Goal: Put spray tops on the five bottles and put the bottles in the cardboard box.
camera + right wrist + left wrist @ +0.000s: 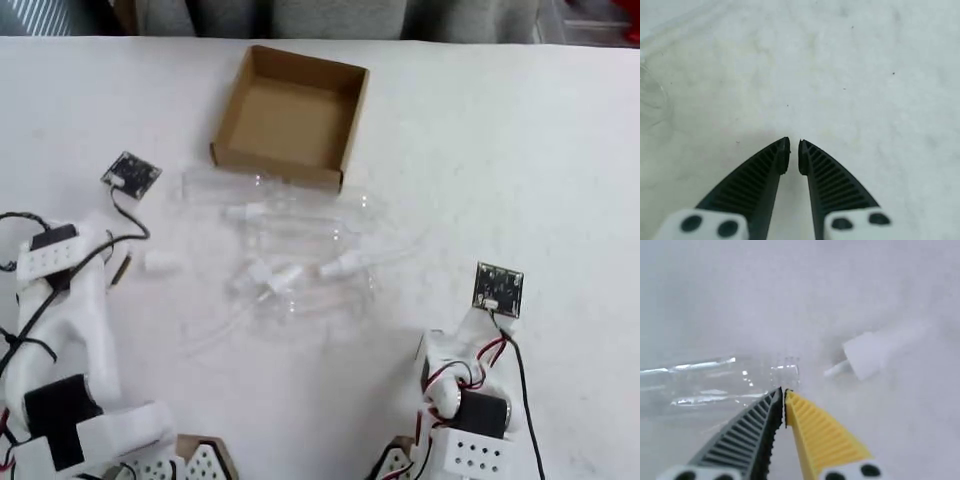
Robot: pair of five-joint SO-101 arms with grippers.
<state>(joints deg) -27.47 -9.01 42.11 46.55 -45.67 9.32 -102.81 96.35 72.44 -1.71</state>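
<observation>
Both hands closed on nothing; bottles point(300, 240) and spray tops point(275, 275) lie loose on the table point(520, 150) just beside the box point(290, 120).

The left hand point(784, 394) has its jaws pressed together. Its tip is just beside the open neck of one clear bottle point(710, 382) lying on its side, with a white spray top point(865, 356) lying near that neck. The right hand point(792, 152) shows a thin gap between its jaws and is over bare table. In the high view the bottles lie on their sides in a cluster with spray tops among them, and the box stands open.
</observation>
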